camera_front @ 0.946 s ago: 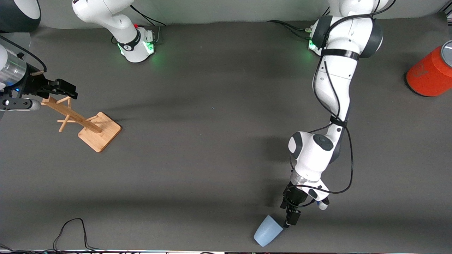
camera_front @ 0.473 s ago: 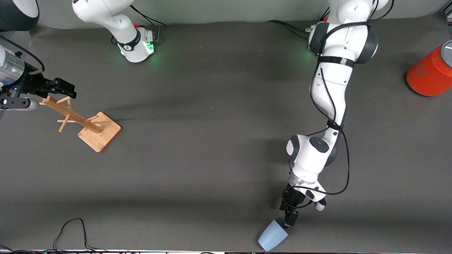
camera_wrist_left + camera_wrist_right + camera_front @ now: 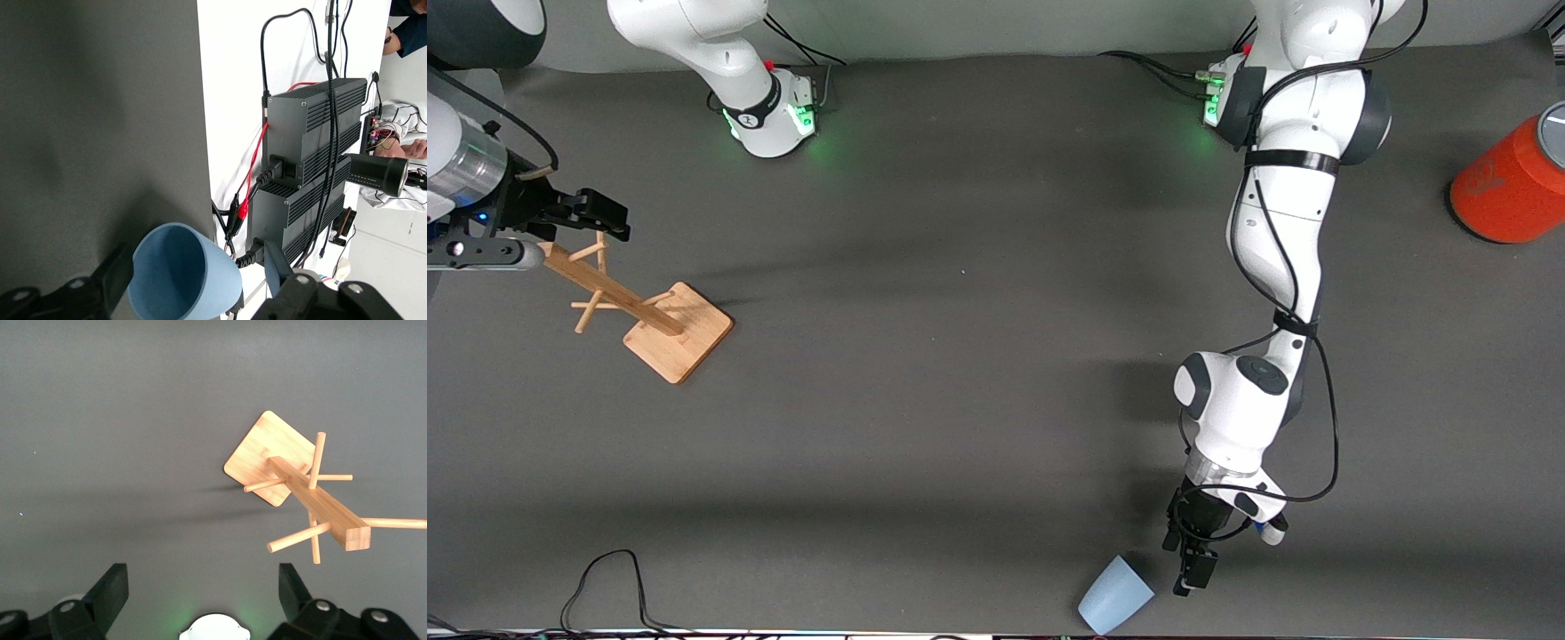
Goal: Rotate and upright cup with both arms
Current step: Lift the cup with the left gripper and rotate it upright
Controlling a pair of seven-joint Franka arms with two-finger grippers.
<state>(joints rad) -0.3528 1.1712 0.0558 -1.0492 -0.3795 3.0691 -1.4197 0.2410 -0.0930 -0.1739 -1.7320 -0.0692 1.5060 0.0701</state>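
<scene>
You're seeing small light-blue tapered cup lying on its side at lower right of front frame, near desk edge. Left gripper sitting just beside cup, jaws spread, nothing pinched. Right gripper waiting at upper left, jaws spread, hovering over wooden peg rack. Left arm much nearer.

A robotics lab: two white arms bolted at a grey-covered table, green base lights glowing, and stacked power units with tangled cables on a white tabletop.
</scene>
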